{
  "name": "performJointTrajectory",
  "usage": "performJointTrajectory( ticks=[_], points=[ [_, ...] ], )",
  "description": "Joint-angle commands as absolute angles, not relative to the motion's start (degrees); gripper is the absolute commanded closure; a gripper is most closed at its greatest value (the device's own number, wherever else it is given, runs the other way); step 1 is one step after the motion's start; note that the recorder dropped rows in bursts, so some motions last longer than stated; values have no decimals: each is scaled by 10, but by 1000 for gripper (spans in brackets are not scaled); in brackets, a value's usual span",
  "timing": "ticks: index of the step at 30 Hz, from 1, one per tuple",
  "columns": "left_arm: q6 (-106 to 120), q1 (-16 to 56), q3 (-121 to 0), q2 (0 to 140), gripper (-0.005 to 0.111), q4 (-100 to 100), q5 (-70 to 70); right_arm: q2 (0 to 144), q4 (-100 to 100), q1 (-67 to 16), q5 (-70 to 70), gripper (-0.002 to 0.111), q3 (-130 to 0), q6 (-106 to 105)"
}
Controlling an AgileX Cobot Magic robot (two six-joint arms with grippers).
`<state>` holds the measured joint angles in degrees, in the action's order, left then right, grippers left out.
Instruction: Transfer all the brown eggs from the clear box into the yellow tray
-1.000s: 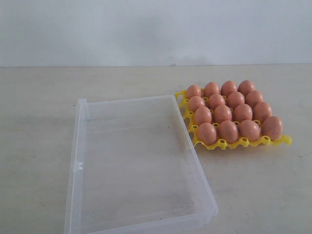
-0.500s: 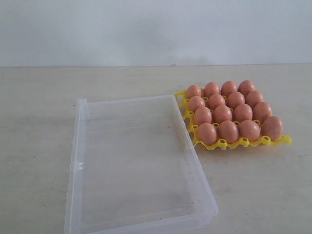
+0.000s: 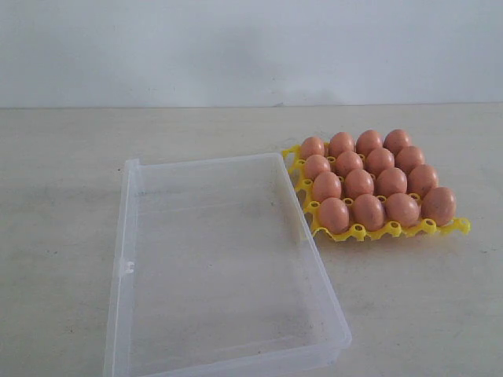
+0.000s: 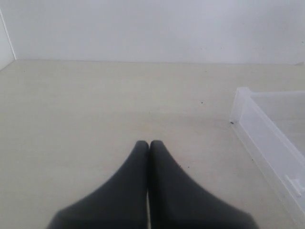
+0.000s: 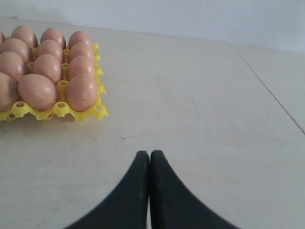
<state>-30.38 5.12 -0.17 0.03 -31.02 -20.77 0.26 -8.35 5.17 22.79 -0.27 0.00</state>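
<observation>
Pointing over the bare table [image 4: 95,105], the left gripper [image 4: 148,143] has its jaws pressed together with nothing between them, and the right gripper [image 5: 149,152] is the same. Near the right one stands the yellow tray [image 3: 391,229], with the brown eggs [image 3: 359,183] filling its cups. Just beside it, the clear box [image 3: 126,236] holds none. I judge the task finished. The next move calls only for parking the arms away from the tray.

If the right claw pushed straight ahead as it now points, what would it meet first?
Likely nothing nearby: the shut right claw faces bare beige tabletop; the yellow plastic egg tray sits off its line.
</observation>
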Motion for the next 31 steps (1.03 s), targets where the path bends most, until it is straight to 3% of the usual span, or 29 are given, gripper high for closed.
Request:
performJointTrajectory(
  ticks=[1,21,31],
  points=[
    [-304,52,0,0,111,-313,-206,0,-86,56,224,109,0,0],
    [-304,51,0,0,111,-313,-206,0,-86,56,224,109,0,0],
    [-304,18,0,0,111,-313,-206,0,-86,56,223,109,0,0]
  ],
)
